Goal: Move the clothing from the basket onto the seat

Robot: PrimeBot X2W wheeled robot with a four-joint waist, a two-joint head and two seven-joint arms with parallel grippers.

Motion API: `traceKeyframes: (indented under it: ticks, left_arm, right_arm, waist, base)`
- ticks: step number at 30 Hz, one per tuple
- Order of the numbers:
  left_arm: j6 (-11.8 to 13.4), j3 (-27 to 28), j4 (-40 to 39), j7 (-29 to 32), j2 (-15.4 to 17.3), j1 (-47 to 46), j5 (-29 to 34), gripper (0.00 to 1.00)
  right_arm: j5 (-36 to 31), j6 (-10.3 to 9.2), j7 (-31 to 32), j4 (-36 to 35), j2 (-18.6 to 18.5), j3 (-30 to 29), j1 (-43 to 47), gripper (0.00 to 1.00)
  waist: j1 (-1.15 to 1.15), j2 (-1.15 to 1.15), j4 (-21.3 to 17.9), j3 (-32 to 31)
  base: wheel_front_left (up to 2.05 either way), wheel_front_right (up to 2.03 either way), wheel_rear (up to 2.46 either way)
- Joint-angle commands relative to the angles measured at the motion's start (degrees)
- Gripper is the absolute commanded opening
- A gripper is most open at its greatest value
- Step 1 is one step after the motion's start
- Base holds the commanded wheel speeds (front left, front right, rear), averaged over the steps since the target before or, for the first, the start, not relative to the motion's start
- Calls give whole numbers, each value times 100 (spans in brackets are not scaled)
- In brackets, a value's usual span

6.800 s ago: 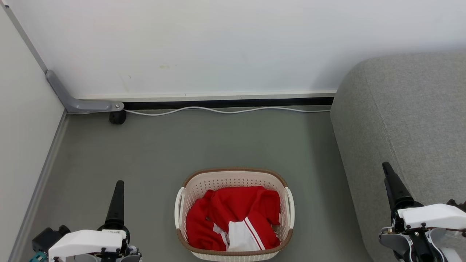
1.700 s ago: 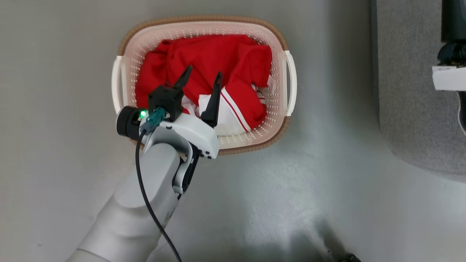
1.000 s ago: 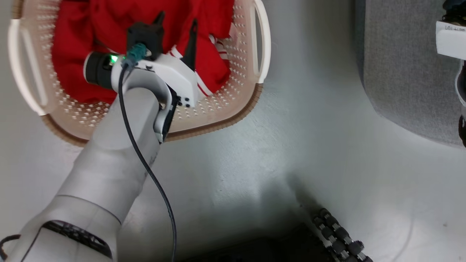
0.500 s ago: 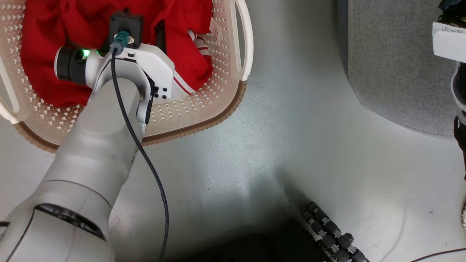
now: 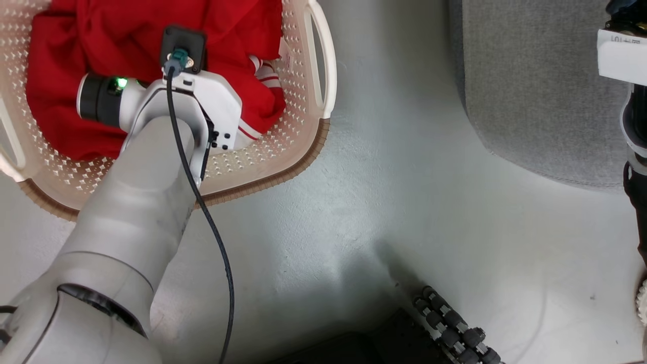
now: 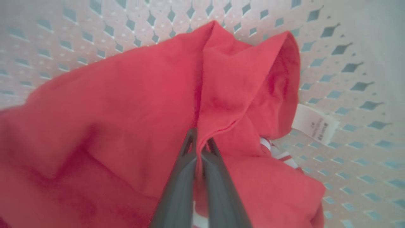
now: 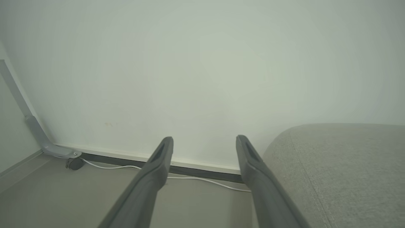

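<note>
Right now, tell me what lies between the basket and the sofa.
Bare grey floor. In the head view nothing lies on the stretch from the basket, on its handle side, to the near edge of the sofa.

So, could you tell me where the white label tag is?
The label tag lies at the left wrist view's right, beside the red clothing, against the basket wall.

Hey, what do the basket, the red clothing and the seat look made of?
The basket: likely moulded cream plastic, matte, with punched diamond holes.
The clothing: soft red fabric, probably knit; it creases and folds.
The seat: grey woven upholstery, coarse weave visible.
</note>
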Motion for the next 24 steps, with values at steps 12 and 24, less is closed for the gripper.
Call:
traceKeyframes:
  ticks: [12,24]
  left_arm:
    - [-128,-240,-707,-481,32,1048,-724,0]
    - [69,-154,-2352,-505,32,1954,-639,0]
  right_arm:
    - [-130,24,-34,448,-74,-7,720,100]
    - [-293,24,-34,1014,-256,-130,1654,100]
  waist:
    - [0,0,376,-1078]
    - [0,0,995,-2468]
  base:
    - [0,0,0]
    - [0,0,0]
